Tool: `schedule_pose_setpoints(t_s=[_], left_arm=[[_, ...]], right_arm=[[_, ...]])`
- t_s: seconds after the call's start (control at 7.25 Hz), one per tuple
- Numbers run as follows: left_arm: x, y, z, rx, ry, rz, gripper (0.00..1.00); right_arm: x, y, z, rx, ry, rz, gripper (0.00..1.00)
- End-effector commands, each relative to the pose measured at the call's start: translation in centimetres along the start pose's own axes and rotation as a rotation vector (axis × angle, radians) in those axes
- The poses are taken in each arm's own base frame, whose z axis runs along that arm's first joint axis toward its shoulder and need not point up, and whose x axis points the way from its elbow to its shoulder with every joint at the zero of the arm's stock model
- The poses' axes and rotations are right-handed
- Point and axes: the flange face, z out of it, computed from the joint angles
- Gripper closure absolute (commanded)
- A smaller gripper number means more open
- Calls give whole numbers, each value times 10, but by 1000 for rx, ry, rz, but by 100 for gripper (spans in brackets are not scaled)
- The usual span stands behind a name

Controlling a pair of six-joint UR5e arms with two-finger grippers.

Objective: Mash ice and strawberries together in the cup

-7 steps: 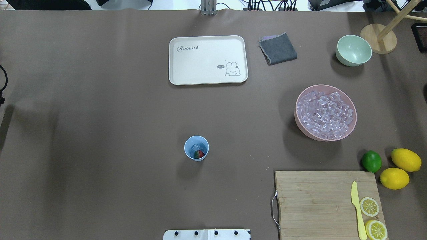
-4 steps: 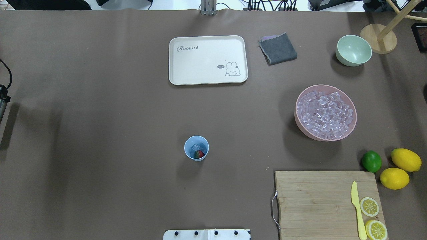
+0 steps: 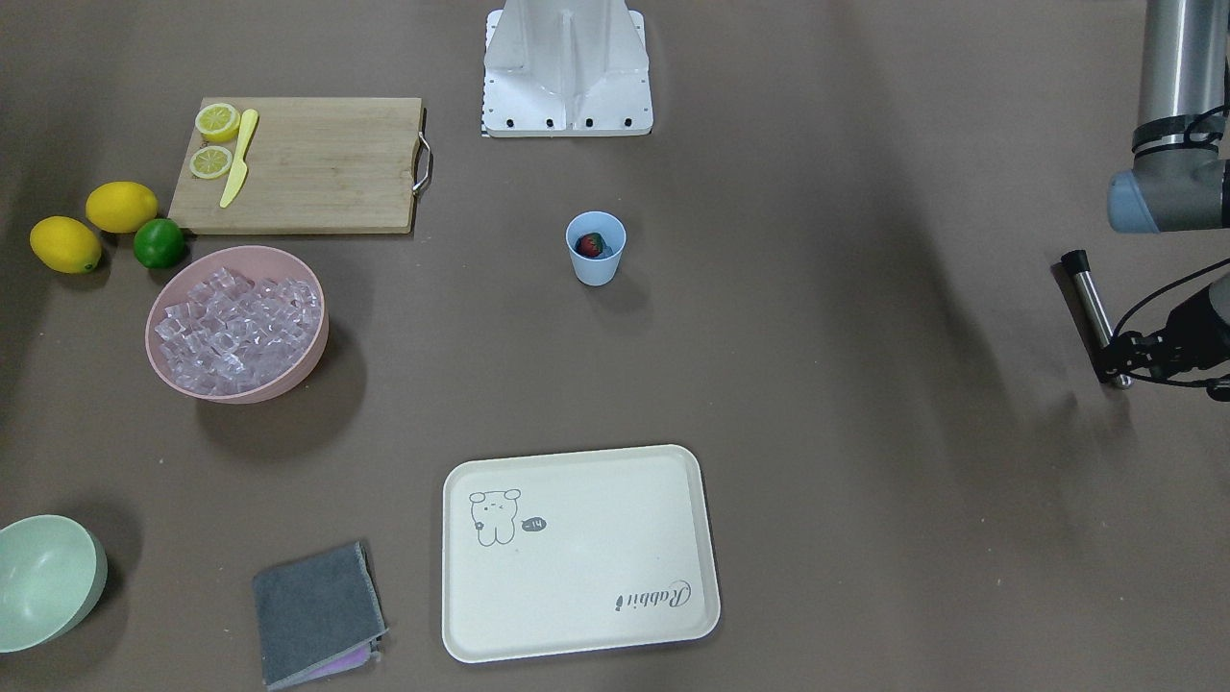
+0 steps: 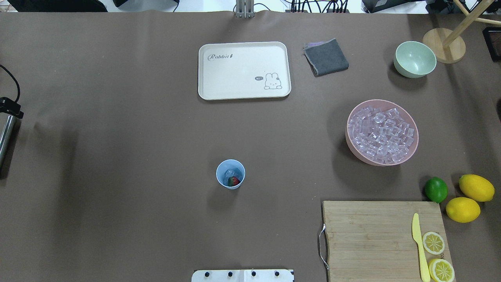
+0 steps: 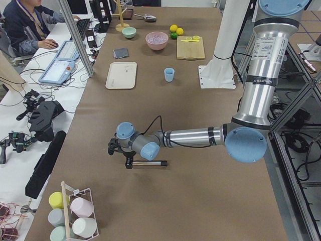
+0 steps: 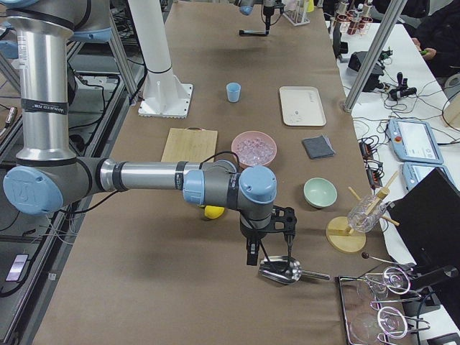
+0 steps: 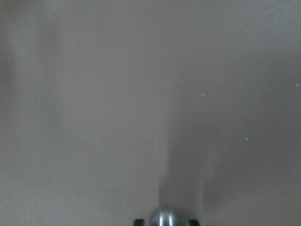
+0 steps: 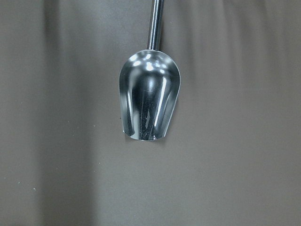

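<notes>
The light-blue cup (image 4: 230, 174) stands upright near the table's middle, also in the front view (image 3: 595, 248). Inside it lie a red strawberry (image 4: 233, 181) and clear ice cubes (image 4: 229, 172). My left gripper (image 3: 1119, 363) is far to the cup's left, at the overhead view's left edge. It is opening around one end of a metal muddler rod (image 3: 1095, 312) that lies level just above the table (image 5: 150, 162). My right gripper (image 6: 269, 257) hovers over a metal scoop (image 8: 149, 101) lying on the table far to the right. It is open.
A pink bowl (image 4: 348, 137) full of ice cubes sits right of the cup. A white tray (image 4: 244, 70), grey cloth (image 4: 326, 57) and pale green bowl (image 4: 415, 59) are at the back. A cutting board (image 4: 372, 239) with knife and lemon slices, a lime (image 4: 436, 189) and lemons (image 4: 476, 187) are front right.
My left gripper with the rod has come further into the overhead view from the left edge, moving right. The cup and its contents have not moved.
</notes>
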Motion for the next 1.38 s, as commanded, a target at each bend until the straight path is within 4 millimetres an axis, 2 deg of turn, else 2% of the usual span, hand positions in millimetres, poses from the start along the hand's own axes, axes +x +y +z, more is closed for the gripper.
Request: schedule_pose_setpoints(t_s=[0.0,0.28,0.41,0.55,0.69,0.83,0.97,1.1,1.24], left_arm=[[17,-11,-16,14,34,15,2],[14,-35,-60,27,136,-22,2],[16,-37,-74,46,151,-18,2],[33,-42,-109,82,158,-10,2],[60,-33,-143,114,167,21,2],[68,-3,-164,138,180,46,2],[72,-2,-181,160,186,50,2],[72,-7,-191,114,161,-21,2],[81,-16,-201,68,135,-76,2]], right_arm=[[-1,-1,-1,2,0,-1,0],[-1,-2,-2,4,2,-3,0],[-1,-2,-2,4,2,-3,0],[-1,-2,-2,4,2,-3,0],[-1,-2,-1,3,2,-2,0],[-1,-2,-1,3,2,-2,0],[-3,-4,-2,3,2,-5,0],[-2,-4,-1,2,5,-4,0],[-3,-4,-2,3,3,-5,0]])
